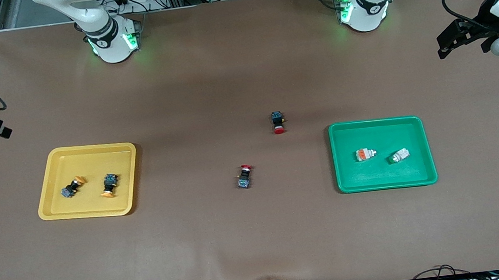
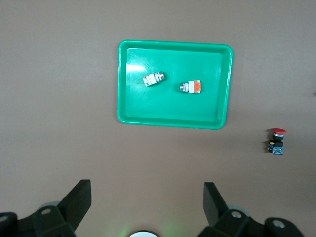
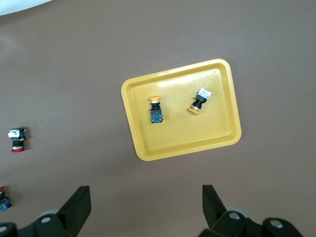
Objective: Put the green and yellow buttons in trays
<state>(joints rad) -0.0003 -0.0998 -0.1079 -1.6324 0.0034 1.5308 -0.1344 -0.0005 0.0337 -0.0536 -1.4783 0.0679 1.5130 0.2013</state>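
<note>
You've got the brown table [image 1: 261,242] with both arms pulled back to their own ends.

Yellow tray [image 1: 87,181] sits toward the right arm's end, green tray [image 1: 382,153] toward the left arm's end, well apart.

Left end effector [image 2: 147,205]: up in the air over bare table just beside the green tray, fingers spread wide, nothing between them. Right end effector [image 3: 146,203]: over bare table next to the yellow tray, fingers spread wide too, also empty. The left arm waits; the right arm is moving.

In the yellow tray you see two dark-bodied switches with orange-yellow caps lying on their sides: one [image 1: 72,186] toward the tray's outer end, the other [image 1: 110,185] beside it toward the table's middle. They're apart, not touching.

In the green tray, two white-bodied switches, also on their sides and apart: the orange-part one [image 1: 365,154] toward the table's middle, the green-part one [image 1: 398,156] beside it, slightly nearer the front camera.

Between the trays, on bare table, two red-capped switches: one [image 1: 278,122] farther from the front camera and closer to the green tray, the other [image 1: 244,176] nearer the camera, about level with the tray contents. Neither touches a tray.
</note>
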